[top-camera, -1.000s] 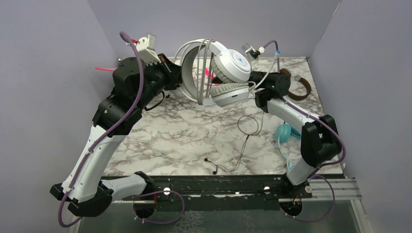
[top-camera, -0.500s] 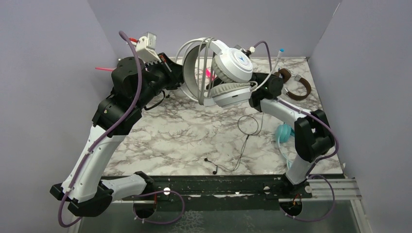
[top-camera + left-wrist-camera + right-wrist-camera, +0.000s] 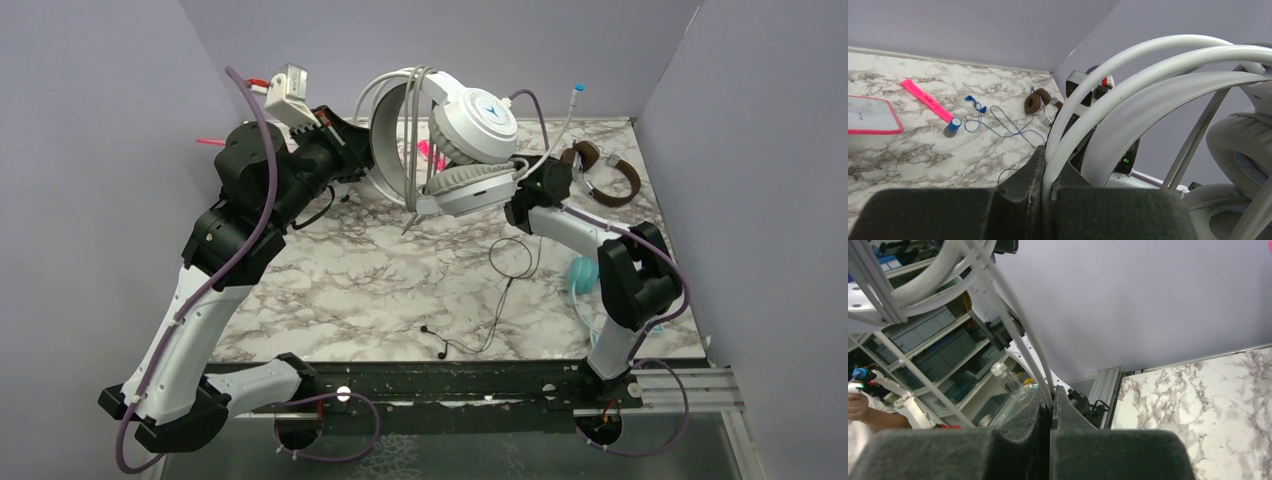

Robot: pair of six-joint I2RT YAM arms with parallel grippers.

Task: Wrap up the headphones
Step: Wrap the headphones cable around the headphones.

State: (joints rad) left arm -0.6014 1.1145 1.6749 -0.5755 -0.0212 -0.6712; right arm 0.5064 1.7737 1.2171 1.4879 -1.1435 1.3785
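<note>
**Q:** Where are the white headphones, and how should they handle?

**A:** They are held aloft above the far side of the table. They are probably light. The headband is stiff and the cord limp, so it is best pinched and led around the band.

**Q:** And the arms?

**A:** Both reach up and inward: the left gripper clamps the headband, and the right gripper is closed narrowly on the cord.

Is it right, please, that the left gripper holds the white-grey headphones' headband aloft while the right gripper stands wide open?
Not open: the right wrist view shows the right gripper shut on the headphones' pale cord. The left gripper holds the white-grey headband aloft.
</note>
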